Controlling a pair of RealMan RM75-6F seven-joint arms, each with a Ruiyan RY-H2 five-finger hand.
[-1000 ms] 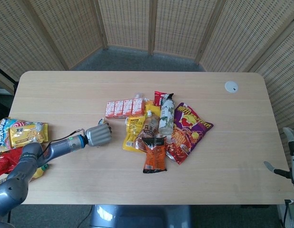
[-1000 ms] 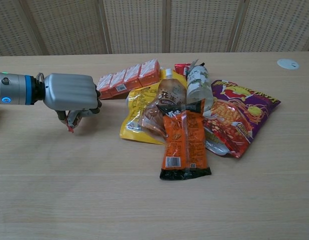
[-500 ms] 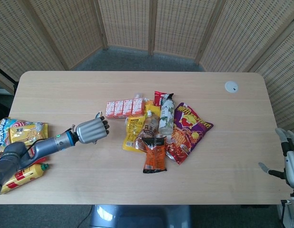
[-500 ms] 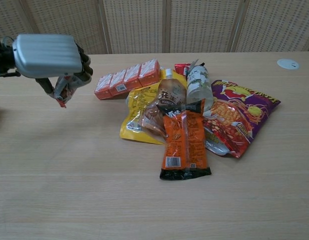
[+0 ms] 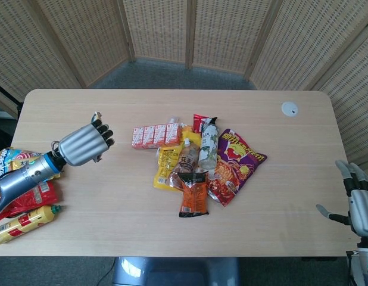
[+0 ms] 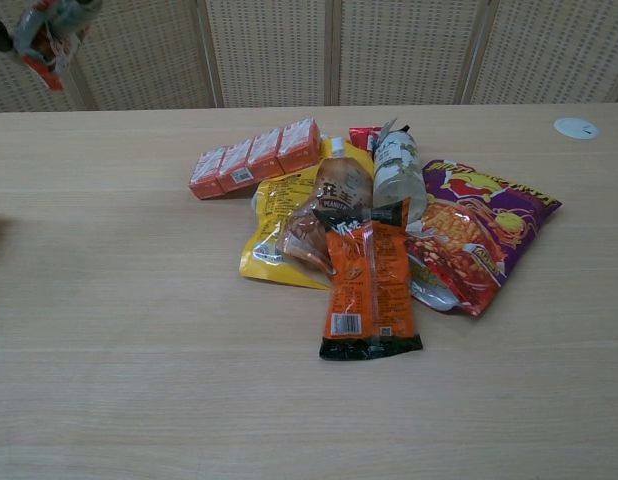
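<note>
Honestly, my left hand (image 5: 84, 145) has only a thin pinch on the small red-and-silver packet (image 6: 51, 35), lifted above the table (image 5: 112, 196) left of the snack pile (image 5: 199, 164). If that pinch loosens, or the crinkly wrapper slides, it drops — maybe onto the bags at the left edge (image 5: 23, 170). My right hand (image 5: 356, 199) hangs spread and empty at the near right.

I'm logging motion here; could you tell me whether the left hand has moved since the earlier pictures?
Yes. The left hand, holding a small packet, has risen and drawn left, away from the red cartons.
</note>
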